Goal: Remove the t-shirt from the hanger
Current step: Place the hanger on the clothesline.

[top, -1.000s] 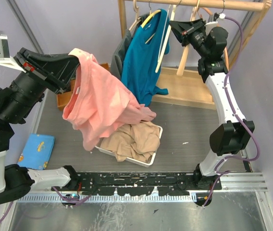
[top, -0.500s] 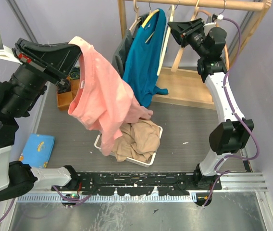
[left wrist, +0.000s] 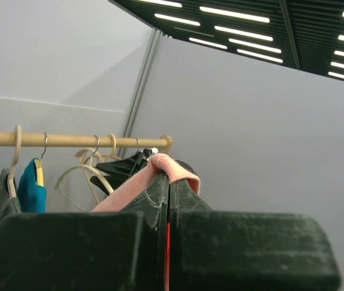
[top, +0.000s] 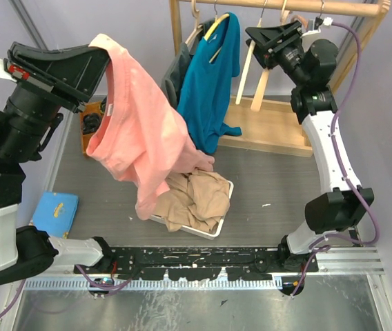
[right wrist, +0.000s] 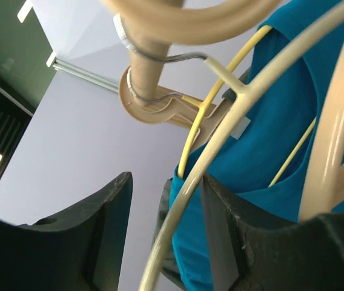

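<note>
From above, we saw the left hand [top: 98,56] raised high at the left, the pink shirt [top: 141,131] draped over it and hanging clear of the rail [top: 334,8]. Its lowest fold dangled at the near-left corner of the white bin [top: 228,186] of tan cloth [top: 199,196] on the tabletop [top: 272,179]; we could not tell whether it touched. That view buried the fingers under fabric. The left wrist camera showed them pressed together, clamped on a fold of the shirt, with the rail and its hangers far behind.

The top view placed the right hand [top: 253,33] up at the rail, beside a bare cream hanger [top: 243,69], but did not reveal its fingers' spacing. The right wrist camera did: they stood apart, with the hanger's arm running between them, close against one finger. It also showed the hook over the rail and a yellow hanger inside the teal shirt [top: 206,83]. Only the top view caught the blue cloth [top: 52,214] at the left edge.
</note>
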Available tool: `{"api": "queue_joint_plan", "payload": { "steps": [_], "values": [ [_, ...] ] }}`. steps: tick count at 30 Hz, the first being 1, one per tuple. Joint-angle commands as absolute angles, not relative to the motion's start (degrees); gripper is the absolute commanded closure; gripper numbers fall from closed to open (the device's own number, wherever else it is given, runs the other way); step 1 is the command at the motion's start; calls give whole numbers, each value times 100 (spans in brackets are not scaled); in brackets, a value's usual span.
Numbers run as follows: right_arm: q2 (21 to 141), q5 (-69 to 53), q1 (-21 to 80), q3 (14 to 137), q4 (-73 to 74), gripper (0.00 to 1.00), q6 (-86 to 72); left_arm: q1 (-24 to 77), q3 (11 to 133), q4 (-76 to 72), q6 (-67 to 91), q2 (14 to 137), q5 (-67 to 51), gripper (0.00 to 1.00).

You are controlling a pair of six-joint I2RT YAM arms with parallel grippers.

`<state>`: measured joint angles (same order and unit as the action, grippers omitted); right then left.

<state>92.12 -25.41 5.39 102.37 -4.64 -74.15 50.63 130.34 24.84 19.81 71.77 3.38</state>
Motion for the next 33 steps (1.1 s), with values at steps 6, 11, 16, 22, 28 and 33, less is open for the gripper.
{"api": "queue_joint_plan", "payload": {
  "steps": [6,11,16,22,28,33],
  "values": [
    [8099,-2357,521,10254,132,46,-6335,5058,13346,1375,2178,7232,457,100],
    [7686,-2276,523,10126,507,46,-5936,5060,13409,1201,2251,7488,470,100],
    [7263,-2149,520,9965,858,45,-5667,5054,13486,1025,2420,7625,493,100],
    [6815,-2076,526,9551,1060,45,-5610,5057,13346,649,2694,7602,441,100],
    [6531,-1988,521,9367,1338,44,-5490,5054,13341,266,2769,7522,439,100],
    [6353,-1969,517,9238,1501,44,-5449,5057,13320,429,2786,7526,500,100]
  ]
}}
